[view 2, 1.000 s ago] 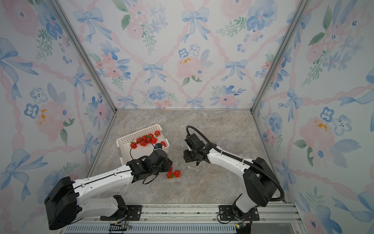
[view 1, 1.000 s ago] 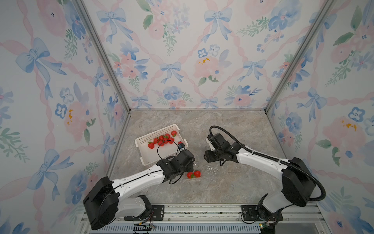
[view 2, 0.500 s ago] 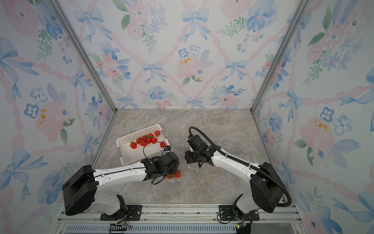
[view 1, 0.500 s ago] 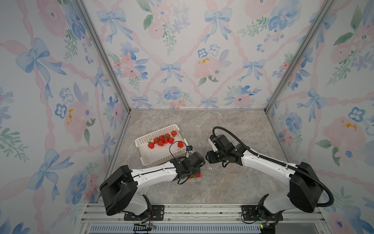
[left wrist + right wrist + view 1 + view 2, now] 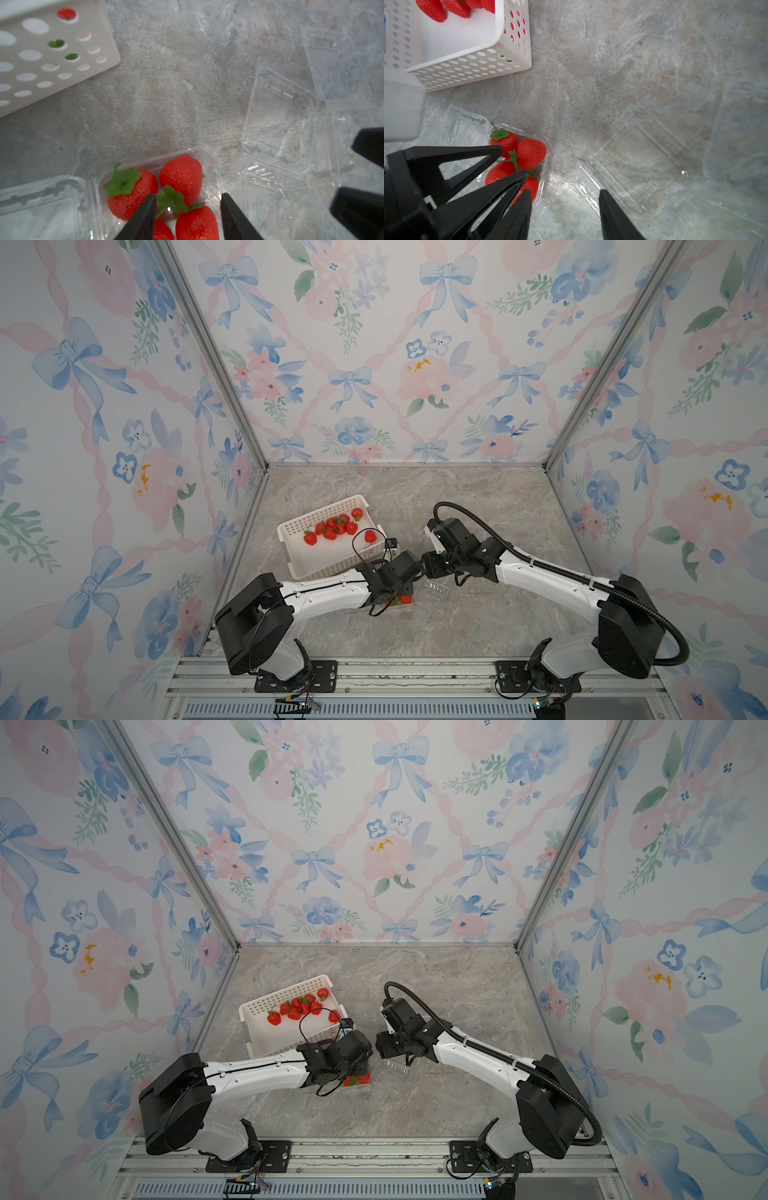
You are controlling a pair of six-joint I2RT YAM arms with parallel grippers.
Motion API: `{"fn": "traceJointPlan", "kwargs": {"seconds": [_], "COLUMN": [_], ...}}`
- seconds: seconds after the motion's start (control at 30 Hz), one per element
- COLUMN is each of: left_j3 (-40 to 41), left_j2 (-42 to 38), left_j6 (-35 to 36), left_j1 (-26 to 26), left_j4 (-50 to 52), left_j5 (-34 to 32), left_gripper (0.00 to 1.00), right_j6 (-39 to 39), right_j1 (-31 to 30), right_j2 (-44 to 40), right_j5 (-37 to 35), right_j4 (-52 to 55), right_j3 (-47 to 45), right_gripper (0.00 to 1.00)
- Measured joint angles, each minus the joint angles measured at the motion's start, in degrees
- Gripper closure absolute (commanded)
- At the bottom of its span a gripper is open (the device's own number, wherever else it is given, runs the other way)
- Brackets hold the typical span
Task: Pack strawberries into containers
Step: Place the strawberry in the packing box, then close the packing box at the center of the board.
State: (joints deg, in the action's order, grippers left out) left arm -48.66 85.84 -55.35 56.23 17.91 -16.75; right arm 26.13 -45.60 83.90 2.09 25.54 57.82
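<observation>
Clear, thin plastic forms the containers, which are hard to distinguish against the grey stone table (image 5: 166, 83). In the left wrist view, 1 filled container (image 5: 207, 148) is seen at the lower centre of the frame with 4 strawberries (image 5: 180, 172) inside, and an empty container (image 5: 276, 133) lies open right of centre. The other strawberries (image 5: 334, 526) are seen in the white basket (image 5: 328, 562), left of centre in a top view. The left gripper (image 5: 188, 196) is positioned directly over the filled container with its jaws parted to a moderate width. Nothing is clamped, although a green stalk lies between the fingers. The right gripper (image 5: 565, 192) is likewise parted and empty, over clear plastic just beside the filled container. 3 faults are judged possible. A stalk may be snagged and a berry pulled out if the left jaws are raised carelessly. A light container may be dragged or tipped if its rim is caught. The 2 grippers, just beside each other, may be brought into collision.
</observation>
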Motion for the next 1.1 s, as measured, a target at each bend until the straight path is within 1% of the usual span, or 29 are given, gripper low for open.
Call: {"fn": "traceJointPlan", "kwargs": {"seconds": [0.2,0.27,0.37,0.5,0.6,0.73,0.87,1.1], "left_j3": [0.02,0.24,3.06,12.59,18.99,22.86,24.61,26.29], "left_j2": [-1.81,-4.33,-11.19,-22.32,-29.38,-35.87,-37.94,-35.82], "left_j6": [-0.37,-0.44,-0.94,-2.34,-3.13,-3.48,-3.45,-3.43], "left_j1": [0.0,-0.04,-1.38,-7.67,-12.39,-17.29,-20.74,-23.45], "left_j4": [0.04,0.02,-0.72,-1.03,2.25,6.14,7.13,7.54], "left_j5": [-0.98,-1.49,-1.4,-0.79,-0.42,0.28,0.96,2.43], "left_gripper": [0.4,0.38,0.38,0.38,0.38,0.37,0.36,0.34], "right_j6": [0.02,0.04,0.07,0.15,0.79,1.73,2.49,4.07], "right_j1": [-0.39,-1.07,-2.84,-5.79,-7.67,-9.42,-10.12,-10.29], "right_j2": [0.0,0.0,0.02,1.4,2.82,5.11,7.13,7.3], "right_j5": [0.22,0.31,0.9,2.08,3.34,4.7,5.49,5.64], "right_j4": [0.17,0.68,1.16,1.29,1.03,0.81,0.63,0.66], "right_j3": [0.02,0.2,1.01,3.1,3.67,4.24,4.92,5.07], "right_gripper": [0.46,0.45,0.45,0.46,0.45,0.46,0.46,0.45]}}
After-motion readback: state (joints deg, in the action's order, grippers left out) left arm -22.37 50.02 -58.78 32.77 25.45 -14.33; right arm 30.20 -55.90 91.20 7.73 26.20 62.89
